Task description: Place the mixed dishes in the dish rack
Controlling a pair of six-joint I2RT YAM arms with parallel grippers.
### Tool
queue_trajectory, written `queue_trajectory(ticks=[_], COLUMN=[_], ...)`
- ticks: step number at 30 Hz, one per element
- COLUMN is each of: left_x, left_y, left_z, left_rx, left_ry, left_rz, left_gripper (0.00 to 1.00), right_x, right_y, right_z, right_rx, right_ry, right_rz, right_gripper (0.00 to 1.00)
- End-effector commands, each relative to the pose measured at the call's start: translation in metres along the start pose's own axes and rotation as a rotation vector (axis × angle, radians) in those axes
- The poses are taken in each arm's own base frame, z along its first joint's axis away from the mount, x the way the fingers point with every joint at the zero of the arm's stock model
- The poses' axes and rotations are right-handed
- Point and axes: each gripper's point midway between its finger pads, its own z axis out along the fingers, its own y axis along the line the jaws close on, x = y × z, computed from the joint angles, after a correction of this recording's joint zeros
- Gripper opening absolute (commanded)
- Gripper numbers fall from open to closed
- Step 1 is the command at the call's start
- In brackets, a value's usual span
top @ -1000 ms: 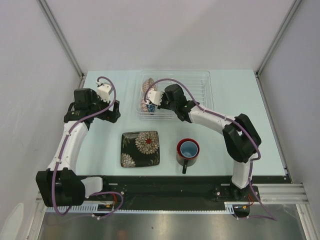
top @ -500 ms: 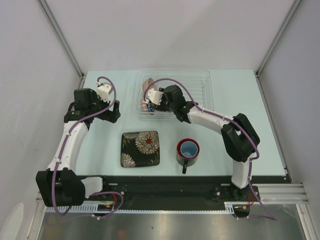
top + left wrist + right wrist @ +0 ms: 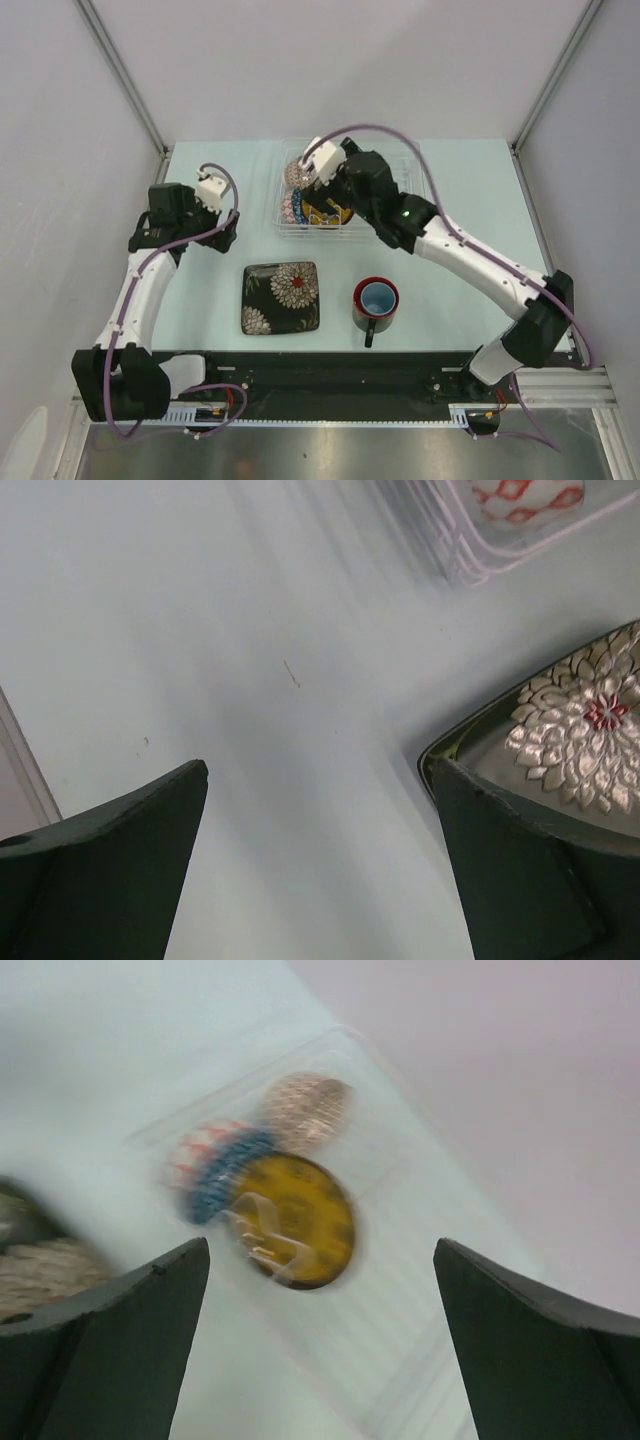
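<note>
While the right gripper (image 3: 320, 1246) hangs over the rack (image 3: 400, 160), fingers apart and empty, 4 dishes lean together at the rack's left end: a blue-patterned bowl (image 3: 225, 1175), a yellow dish (image 3: 297, 1222), a reddish bowl (image 3: 305, 1108) and a tan-patterned bowl, probably propped by the ribs. The plate (image 3: 280, 297) and mug (image 3: 376, 298) sit on the counter (image 3: 220, 290) in front of the rack. The left gripper (image 3: 318, 766), left of the rack, is also apart. No writing is legible.

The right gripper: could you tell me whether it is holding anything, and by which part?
Nothing is held: the right gripper is open above the clear plastic dish rack, with nothing between its fingers.
</note>
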Motion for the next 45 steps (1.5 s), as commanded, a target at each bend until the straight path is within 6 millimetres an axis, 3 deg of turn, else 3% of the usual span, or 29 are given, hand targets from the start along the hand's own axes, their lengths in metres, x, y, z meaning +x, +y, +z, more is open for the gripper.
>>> queue_trajectory(ticks=[1, 2, 4, 7, 8, 10, 16, 29, 38, 45], left_x=[0.023, 0.035, 0.049, 0.073, 0.086, 0.095, 0.121, 0.137, 0.146, 0.160], left_y=[-0.003, -0.010, -0.016, -0.023, -0.029, -0.029, -0.041, -0.058, -0.063, -0.064], left_z=[-0.004, -0.004, -0.004, -0.005, -0.004, -0.006, -0.008, 0.001, 0.006, 0.015], left_rx=[0.008, 0.027, 0.055, 0.079, 0.096, 0.086, 0.132, 0.175, 0.186, 0.192], left_ry=[0.025, 0.039, 0.064, 0.111, 0.137, 0.146, 0.195, 0.196, 0.212, 0.245], left_rz=[0.154, 0.171, 0.223, 0.265, 0.268, 0.300, 0.331, 0.325, 0.360, 0.386], left_gripper=[1.00, 1.00, 1.00, 1.00, 1.00, 0.99, 1.00, 1.00, 1.00, 1.00], right_x=[-0.017, -0.027, 0.002, 0.023, 0.023, 0.028, 0.050, 0.137, 0.165, 0.175], right_y=[0.035, 0.027, 0.049, 0.097, 0.105, 0.133, 0.188, 0.216, 0.251, 0.270], right_z=[-0.055, -0.053, -0.045, -0.035, -0.034, -0.026, -0.009, -0.004, 0.009, 0.013], right_rx=[-0.464, -0.490, -0.561, -0.568, -0.567, -0.593, -0.621, -0.463, -0.541, -0.581], right_ry=[0.032, -0.032, 0.099, 0.186, 0.189, 0.229, 0.336, 0.475, 0.509, 0.529], right_rz=[0.678, 0.826, 1.070, 1.120, 1.125, 1.140, 1.145, 1.046, 1.063, 1.066], right_gripper=[1.00, 1.00, 1.00, 1.00, 1.00, 1.00, 1.00, 1.00, 0.93, 0.91])
